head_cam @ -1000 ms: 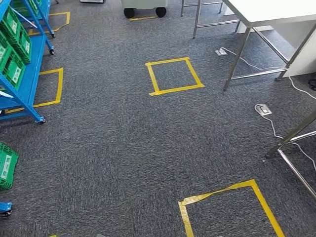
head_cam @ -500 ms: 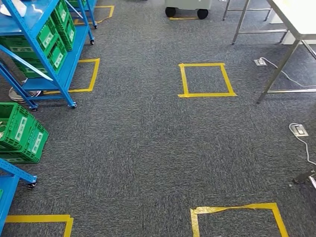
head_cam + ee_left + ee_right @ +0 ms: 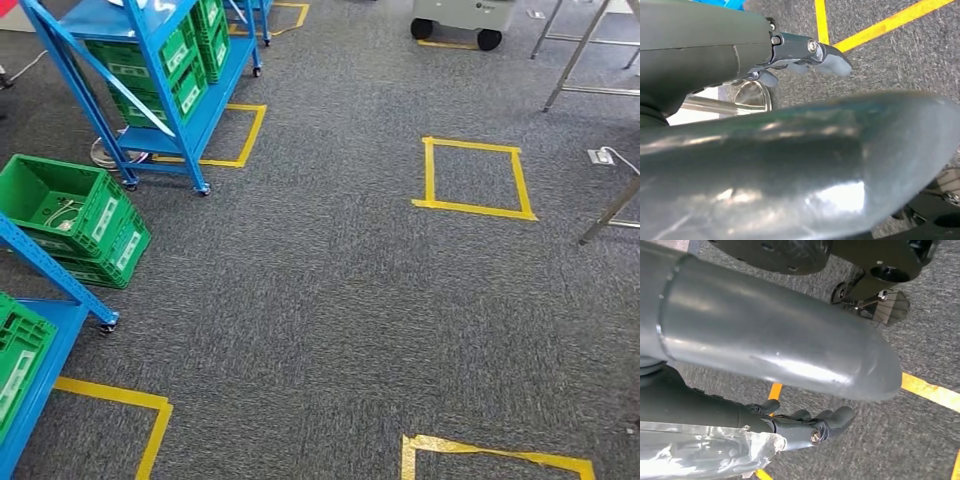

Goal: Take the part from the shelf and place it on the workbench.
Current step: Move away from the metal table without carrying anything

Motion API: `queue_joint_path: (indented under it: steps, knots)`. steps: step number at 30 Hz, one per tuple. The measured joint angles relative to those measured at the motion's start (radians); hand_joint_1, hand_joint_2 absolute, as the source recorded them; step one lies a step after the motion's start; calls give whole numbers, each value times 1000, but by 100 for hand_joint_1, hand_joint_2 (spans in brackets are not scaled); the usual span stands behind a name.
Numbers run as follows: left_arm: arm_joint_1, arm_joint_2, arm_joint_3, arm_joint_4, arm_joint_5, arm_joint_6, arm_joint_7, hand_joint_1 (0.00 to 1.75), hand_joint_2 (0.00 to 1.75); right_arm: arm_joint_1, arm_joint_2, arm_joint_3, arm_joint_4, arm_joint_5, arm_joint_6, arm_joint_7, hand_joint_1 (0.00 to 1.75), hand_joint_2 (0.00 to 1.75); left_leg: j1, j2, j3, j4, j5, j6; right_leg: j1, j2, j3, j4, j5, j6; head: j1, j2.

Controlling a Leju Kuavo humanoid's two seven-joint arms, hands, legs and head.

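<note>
A blue shelf (image 3: 162, 95) on little wheels stands on the grey carpet (image 3: 317, 310), with green bins (image 3: 189, 60) sitting on its levels. I can't tell which part is the one to fetch; it may be inside one of those bins. Two more green bins (image 3: 72, 215) are stacked on the floor just beside the shelf, and a small pale thing lies in the top one. Another blue shelf (image 3: 45, 340) stands closer, with one more green bin (image 3: 19, 355) on it. Yellow tape squares (image 3: 474, 178) mark the carpet. A grey cart (image 3: 460, 15) on black wheels stands far back, near some metal table legs (image 3: 573, 55). The left hand (image 3: 806, 50) hangs over the carpet with its fingers stretched out, holding nothing. The right hand (image 3: 810, 422) also has its fingers out straight and holds nothing.
</note>
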Motion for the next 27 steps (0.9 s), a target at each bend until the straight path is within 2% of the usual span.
queue_joint_path:
  steps: [1, 2, 3, 4, 5, 6, 7, 8, 9, 10, 12, 13, 14, 15, 16, 17, 19, 21, 22, 23, 24, 25, 26, 27]
  knots:
    - [1, 0, 0, 0, 0, 0, 0, 0, 0, -2, 0, 1, 0, 0, 0, 0, 0, 0, 0, -12, 0, 0, 0, 6, -1, -10, 7, -2, -2, 3, 1, 0]
    - [2, 0, 1, 0, 0, 0, 0, 0, 0, -4, 0, 1, 0, 0, 0, 0, 0, 0, 1, -24, -1, -1, 2, 12, -3, -4, 9, 2, -8, 8, 1, 0]
    - [3, 0, 2, 0, -1, -1, 0, 0, 0, -6, 0, 1, 0, 0, -1, 0, 0, 0, 3, -35, -1, -2, 4, 19, -5, 16, 4, 22, -23, 13, 2, 0]
    - [2, 0, 2, 0, -1, -2, 0, 0, 0, -7, 0, 2, 0, 0, -1, 0, 0, 0, 5, -46, -1, -3, 6, 26, -8, 43, -15, 63, -47, 17, 4, 0]
    - [1, -1, 2, 0, -1, -4, 0, 0, 0, -6, 0, 2, 0, 0, -1, 1, 0, 0, 6, -57, -2, -3, 7, 30, -9, 75, -46, 126, -79, 20, 6, 0]
    - [0, -1, 2, 0, -1, -5, 0, 0, 0, -4, 0, 2, 0, -1, -1, 1, 0, 0, 6, -69, -3, -3, 7, 33, -10, 95, -83, 202, -111, 21, 8, 0]
    - [-1, -1, 2, 0, -1, -7, 0, 0, 0, -2, 0, 2, 0, -1, -1, 1, 0, 0, 6, -83, -3, -3, 7, 35, -10, 104, -118, 268, -132, 21, 9, 0]
    - [0, -1, 2, 0, -1, -8, 0, 0, 0, 0, 0, 2, 0, -1, -1, 2, 0, 0, 5, -97, -3, -3, 7, 35, -10, 108, -142, 307, -136, 20, 10, 0]
    - [1, -1, 2, 0, -1, -9, 0, 0, 0, 2, 0, 2, 0, -1, -1, 2, 0, 0, 5, -112, -2, -2, 7, 35, -9, 111, -149, 306, -120, 19, 10, 0]
    - [2, -1, 2, 0, -1, -9, 0, 0, 0, 3, 0, 2, 0, -2, -1, 2, 0, 0, 5, -126, -1, -2, 8, 34, -10, 114, -140, 274, -89, 17, 10, 0]
    - [1, -2, 2, 0, -2, -10, 0, 0, 0, 2, 0, 2, 0, -2, -2, 3, 0, 0, 5, -154, -1, 0, 8, 29, -14, 151, -82, 133, -13, 13, 10, 0]
    - [0, -3, 2, 0, -2, -10, 0, 0, 0, 1, 0, 2, 0, -3, -3, 3, 0, 0, 4, -166, -3, 2, 9, 26, -16, 171, -57, 75, 7, 11, 10, 0]
    - [-1, -3, 2, 0, -3, -9, 0, 0, 0, 0, 0, 2, 0, -3, -3, 3, 0, 0, 4, -177, -7, 3, 11, 20, -18, 187, -38, 32, 18, 10, 10, 0]
    - [0, -3, 2, 0, -4, -9, 0, 0, 0, -1, 0, 2, 0, -4, -4, 3, 0, 0, 5, -187, -11, 3, 14, 13, -17, 189, -32, 21, 15, 6, 9, 0]
    - [2, -4, 2, 0, -6, -8, 0, 0, 0, -2, 0, 2, 0, -5, -5, 3, 0, 0, 7, -197, -16, 1, 18, 7, -16, 181, -30, 18, 16, 2, 9, 0]
    - [5, -4, 2, 0, -8, -7, 0, 0, 0, -2, 0, 2, 0, -6, -5, 4, 0, 0, 8, -198, -19, 1, 19, 1, -16, 170, -29, 16, 19, -4, 9, 0]
    - [7, -5, 2, 0, -12, -6, 0, 0, 0, -3, 0, 2, 0, -8, -6, 4, 0, 0, 6, -157, -41, 42, -12, -8, -17, 146, -28, 9, 25, -16, 3, 0]
    - [4, -7, 2, 0, -15, -6, 0, 0, 0, 0, 0, 2, 0, -10, -6, 3, 0, 0, 4, -98, -97, 163, -81, -14, -14, 117, -28, 6, 27, -23, -4, 0]
    - [3, -8, 2, 0, -17, -6, 0, 0, 0, 2, 0, 2, 0, -11, -6, 3, 0, 0, 5, -86, -127, 230, -109, -17, -12, 100, -29, 6, 26, -25, -4, 0]
    - [3, -8, 2, 0, -20, -6, 0, 0, 0, 3, 0, 2, 0, -12, -6, 4, 0, 0, 5, -80, -147, 276, -123, -18, -11, 84, -29, 6, 26, -26, -4, 0]
    - [4, -9, 2, 0, -21, -6, 0, 0, 0, 3, 0, 1, 0, -13, -6, 4, 0, 0, 6, -77, -148, 285, -117, -19, -10, 70, -29, 6, 25, -26, -4, 0]
    - [5, -9, 2, 0, -23, -6, 0, 0, 0, 1, 0, 1, 0, -13, -6, 4, 0, 0, 6, -73, -130, 255, -93, -19, -10, 57, -28, 6, 24, -25, -4, 0]
    - [5, -9, 2, 0, -24, -6, 1, 0, 0, 0, 0, 1, 0, -13, -6, 4, 0, 0, 6, -60, -95, 194, -60, -18, -10, 46, -26, 6, 23, -24, -4, 0]
    - [5, -9, 2, 0, -25, -6, 1, 0, 0, 0, 0, 1, 0, -13, -6, 4, 0, 0, 4, -34, -55, 122, -31, -16, -8, 35, -24, 7, 21, -21, -5, 0]
